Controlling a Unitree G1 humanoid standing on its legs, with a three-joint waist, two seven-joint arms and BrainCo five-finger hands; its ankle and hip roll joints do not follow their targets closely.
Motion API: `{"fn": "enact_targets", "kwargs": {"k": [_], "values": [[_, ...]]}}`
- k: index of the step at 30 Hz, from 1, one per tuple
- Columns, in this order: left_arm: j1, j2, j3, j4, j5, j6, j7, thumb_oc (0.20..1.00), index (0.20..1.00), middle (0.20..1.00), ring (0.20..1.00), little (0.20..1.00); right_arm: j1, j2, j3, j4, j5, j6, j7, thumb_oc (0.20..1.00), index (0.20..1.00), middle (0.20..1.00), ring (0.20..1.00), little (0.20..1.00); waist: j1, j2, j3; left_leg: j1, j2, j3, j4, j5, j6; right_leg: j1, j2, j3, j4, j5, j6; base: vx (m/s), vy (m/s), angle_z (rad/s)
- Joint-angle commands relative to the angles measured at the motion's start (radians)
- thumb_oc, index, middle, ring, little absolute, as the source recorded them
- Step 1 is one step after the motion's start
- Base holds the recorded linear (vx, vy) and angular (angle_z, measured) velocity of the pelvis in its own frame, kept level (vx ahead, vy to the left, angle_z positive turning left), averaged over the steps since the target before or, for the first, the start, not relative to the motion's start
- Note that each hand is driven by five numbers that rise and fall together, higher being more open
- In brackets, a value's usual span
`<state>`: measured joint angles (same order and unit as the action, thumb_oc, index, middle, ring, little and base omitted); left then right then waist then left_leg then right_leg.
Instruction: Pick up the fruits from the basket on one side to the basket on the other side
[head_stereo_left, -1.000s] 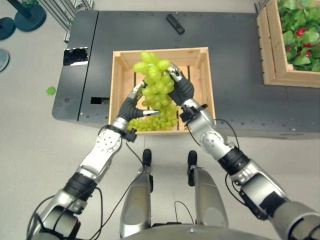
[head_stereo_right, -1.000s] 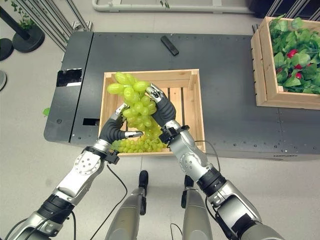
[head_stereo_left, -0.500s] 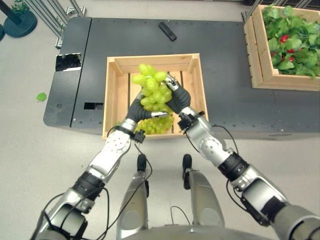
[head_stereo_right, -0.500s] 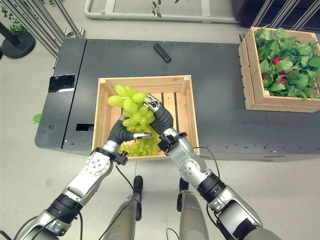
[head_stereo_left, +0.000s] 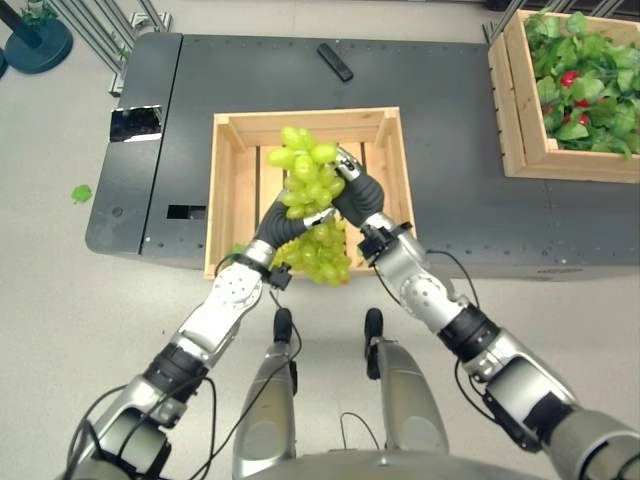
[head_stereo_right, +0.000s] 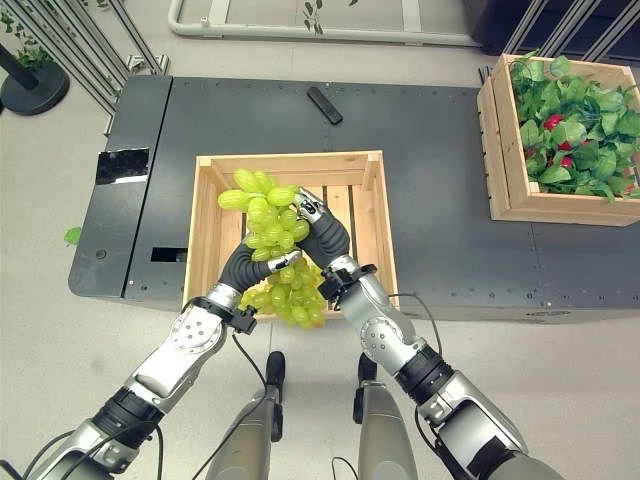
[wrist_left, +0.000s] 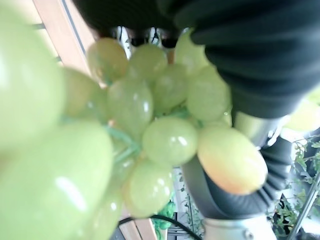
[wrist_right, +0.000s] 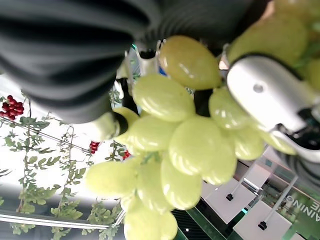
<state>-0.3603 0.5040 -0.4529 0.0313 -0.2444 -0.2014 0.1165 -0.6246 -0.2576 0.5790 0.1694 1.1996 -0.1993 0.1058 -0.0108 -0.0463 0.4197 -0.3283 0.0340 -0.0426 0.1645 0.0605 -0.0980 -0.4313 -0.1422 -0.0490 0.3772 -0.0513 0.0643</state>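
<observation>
Green grape bunch (head_stereo_left: 312, 200) clamped between curled left hand (head_stereo_left: 277, 222) and right hand (head_stereo_left: 357, 198) above wooden crate (head_stereo_left: 229, 190); lower grapes dangling unsupported, liable to tear off or slip during carry.

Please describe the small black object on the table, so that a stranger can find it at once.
On the dark table, look behind the middle wooden crate, on its far side from the robot. The small black bar lies there alone and slanted, the only loose item on the tabletop.

No text, label, number or sign can be read on the dark surface (head_stereo_left: 470, 130) or the pale wooden slatted crate (head_stereo_left: 228, 170).
</observation>
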Motion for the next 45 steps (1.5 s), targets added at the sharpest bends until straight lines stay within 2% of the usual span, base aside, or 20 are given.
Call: {"fn": "enact_targets", "kwargs": {"k": [1,8,9,10,16,22,25,28,30,31,32,33,34,36,39,45], "values": [[-0.045,-0.010,-0.030,-0.045,0.030,-0.043,-0.009,0.200,0.200,0.200,0.200,0.200,-0.013,0.089,0.018,-0.105,0.023,-0.034,0.048,0.200,0.200,0.200,0.200,0.200,-0.012,-0.047,-0.060,0.004,-0.021,-0.010,0.057,-0.085,0.040,0.035,-0.030,0.016,-0.104,0.071,0.059,0.00,0.000,0.00],[-0.043,-0.015,-0.030,-0.045,0.017,-0.042,-0.012,0.200,0.200,0.200,0.200,0.200,-0.013,0.087,0.018,-0.104,0.021,-0.034,0.045,0.200,0.200,0.200,0.200,0.200,-0.013,-0.048,-0.066,0.009,-0.023,-0.012,0.054,-0.085,0.040,0.039,-0.028,0.016,-0.105,0.072,0.058,0.00,0.000,0.00],[-0.041,-0.016,-0.028,-0.047,0.014,-0.043,-0.014,0.200,0.200,0.200,0.200,0.200,-0.013,0.086,0.018,-0.104,0.020,-0.033,0.046,0.288,0.288,0.288,0.288,0.288,-0.012,-0.048,-0.067,0.009,-0.023,-0.012,0.054,-0.085,0.040,0.040,-0.028,0.016,-0.106,0.071,0.058,0.00,0.000,0.00],[-0.038,-0.016,-0.026,-0.048,0.012,-0.044,-0.016,0.200,0.200,0.200,0.200,0.200,-0.012,0.083,0.018,-0.106,0.019,-0.030,0.048,1.000,1.000,1.000,1.000,1.000,-0.012,-0.048,-0.068,0.010,-0.024,-0.014,0.054,-0.085,0.040,0.039,-0.028,0.016,-0.105,0.071,0.057,0.00,0.000,0.00],[-0.019,-0.017,-0.011,-0.051,-0.017,-0.047,-0.022,0.200,0.200,0.200,0.200,0.200,-0.016,0.064,0.006,-0.105,0.002,-0.032,0.043,1.000,1.000,1.000,1.000,1.000,-0.009,-0.047,-0.072,0.010,-0.025,-0.014,0.054,-0.085,0.040,0.039,-0.029,0.015,-0.103,0.071,0.058,0.00,0.000,0.00],[0.034,0.013,0.035,-0.071,-0.058,-0.055,-0.049,0.200,0.200,0.200,0.200,0.200,-0.022,-0.041,-0.051,-0.139,-0.039,-0.021,0.043,1.000,1.000,1.000,1.000,1.000,-0.009,-0.052,-0.082,0.024,-0.025,-0.015,0.050,-0.086,0.039,0.051,-0.028,0.013,-0.104,0.069,0.060,0.00,0.000,0.00],[0.100,0.050,0.087,-0.089,-0.101,-0.063,-0.076,0.200,0.200,0.200,0.200,0.200,-0.002,-0.179,-0.124,-0.178,-0.084,-0.020,0.053,1.000,1.000,1.000,1.000,1.000,-0.007,-0.057,-0.092,0.036,-0.027,-0.018,0.046,-0.086,0.037,0.068,-0.028,0.009,-0.110,0.067,0.064,0.00,0.000,0.00],[0.155,0.073,0.139,-0.095,-0.117,-0.070,-0.094,0.200,0.200,0.200,0.200,0.200,0.057,-0.283,-0.198,-0.197,-0.120,-0.023,0.055,1.000,1.000,1.000,1.000,1.000,-0.009,-0.057,-0.102,0.044,-0.027,-0.023,0.042,-0.085,0.034,0.079,-0.030,0.001,-0.111,0.065,0.067,0.00,0.000,0.00],[0.174,0.077,0.153,-0.100,-0.128,-0.075,-0.099,0.200,0.200,0.200,0.200,0.200,0.081,-0.311,-0.229,-0.200,-0.128,-0.026,0.057,1.000,1.000,1.000,1.000,1.000,-0.010,-0.057,-0.105,0.048,-0.026,-0.025,0.040,-0.084,0.034,0.083,-0.030,-0.001,-0.113,0.064,0.069,0.00,0.000,0.00],[0.208,0.085,0.190,-0.093,-0.144,-0.081,-0.112,0.200,0.200,0.200,0.200,0.200,0.135,-0.386,-0.306,-0.197,-0.147,-0.026,0.065,1.000,1.000,1.000,1.000,1.000,-0.014,-0.056,-0.112,0.055,-0.027,-0.029,0.033,-0.082,0.032,0.092,-0.030,-0.009,-0.115,0.062,0.070,0.01,-0.008,0.03],[0.208,0.085,0.189,-0.093,-0.144,-0.081,-0.112,0.200,0.200,0.200,0.200,0.200,0.137,-0.386,-0.307,-0.197,-0.147,-0.026,0.066,1.000,1.000,1.000,1.000,1.000,-0.013,-0.056,-0.112,0.055,-0.027,-0.029,0.032,-0.082,0.032,0.093,-0.030,-0.009,-0.115,0.062,0.070,0.02,-0.016,0.08],[0.239,0.088,0.224,-0.093,-0.157,-0.088,-0.123,0.200,0.200,0.200,0.200,0.200,0.197,-0.419,-0.380,-0.185,-0.139,-0.037,0.072,1.000,1.000,1.000,1.000,1.000,-0.015,-0.054,-0.119,0.062,-0.026,-0.033,0.028,-0.081,0.031,0.099,-0.031,-0.015,-0.114,0.060,0.071,0.01,-0.008,0.10],[0.239,0.088,0.224,-0.093,-0.157,-0.088,-0.123,0.200,0.200,0.200,0.200,0.200,0.197,-0.419,-0.380,-0.185,-0.139,-0.037,0.072,1.000,1.000,1.000,1.000,1.000,-0.015,-0.054,-0.119,0.062,-0.026,-0.033,0.028,-0.081,0.031,0.099,-0.031,-0.015,-0.114,0.060,0.071,0.02,-0.012,0.12],[0.282,0.078,0.269,-0.073,-0.191,-0.091,-0.138,0.200,0.200,0.200,0.200,0.200,0.296,-0.425,-0.481,-0.164,-0.137,-0.045,0.080,1.000,1.000,1.000,1.000,1.000,-0.019,-0.051,-0.130,0.073,-0.027,-0.036,0.021,-0.080,0.029,0.113,-0.030,-0.021,-0.118,0.058,0.072,0.01,-0.007,0.04],[0.319,0.071,0.315,-0.058,-0.211,-0.088,-0.153,0.200,0.200,0.200,0.200,0.200,0.362,-0.427,-0.555,-0.149,-0.158,-0.038,0.082,1.000,1.000,1.000,1.000,1.000,-0.023,-0.044,-0.141,0.088,-0.027,-0.039,0.011,-0.077,0.027,0.127,-0.029,-0.027,-0.122,0.053,0.071,0.01,-0.004,0.04],[0.373,0.040,0.381,-0.054,-0.224,-0.083,-0.163,0.200,0.200,0.200,0.200,0.200,0.447,-0.409,-0.646,-0.153,-0.184,-0.036,0.081,1.000,1.000,1.000,1.000,1.000,-0.031,-0.029,-0.160,0.108,-0.027,-0.042,-0.006,-0.072,0.026,0.145,-0.026,-0.037,-0.122,0.046,0.070,0.01,-0.004,-0.02]]}}
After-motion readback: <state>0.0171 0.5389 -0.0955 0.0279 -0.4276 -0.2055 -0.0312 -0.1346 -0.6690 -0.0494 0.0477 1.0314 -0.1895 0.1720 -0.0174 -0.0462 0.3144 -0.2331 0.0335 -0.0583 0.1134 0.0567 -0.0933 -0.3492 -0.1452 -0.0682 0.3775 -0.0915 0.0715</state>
